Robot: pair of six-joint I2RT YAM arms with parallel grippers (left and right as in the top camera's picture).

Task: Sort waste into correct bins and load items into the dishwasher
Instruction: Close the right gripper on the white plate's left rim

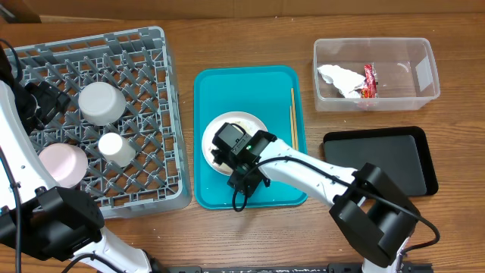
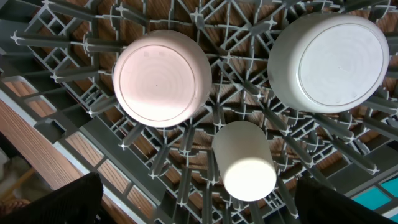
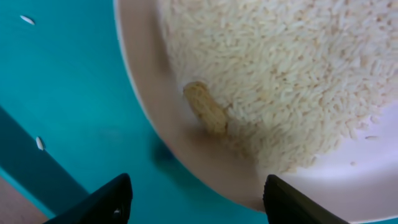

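From where I stand, the food scraps are the step in hand. The right pincer [image 3: 198, 183] hangs low over the near edge of the plate [image 1: 244, 121], its fingers [image 3: 115, 199] partly open with nothing between them. The plate sits on the teal tray [image 1: 227, 83] in the middle of the surface [image 1: 250, 30] and holds a heap of rice crumbs [image 3: 280, 68] with one pale brown lump [image 3: 205, 109] in it. The napkin [image 1: 339, 79] and red wrapper [image 1: 370, 81] already lie in the clear tub [image 1: 424, 53], and the black tray [image 1: 383, 161] beside it looks bare. My guess is the rice goes there. For that, the fingers need to drop astride the plate's rim and pinch it firmly, then carry it level so nothing spills on the way. The chopsticks [image 1: 292, 117] lie along the teal tray's right side, not yet loaded. Over at the dish rack [image 1: 163, 114], the left pincer [image 2: 199, 186] is open and empty above the upturned pink bowl [image 2: 161, 78], grey-white bowl [image 2: 333, 59] and cup [image 2: 245, 165].
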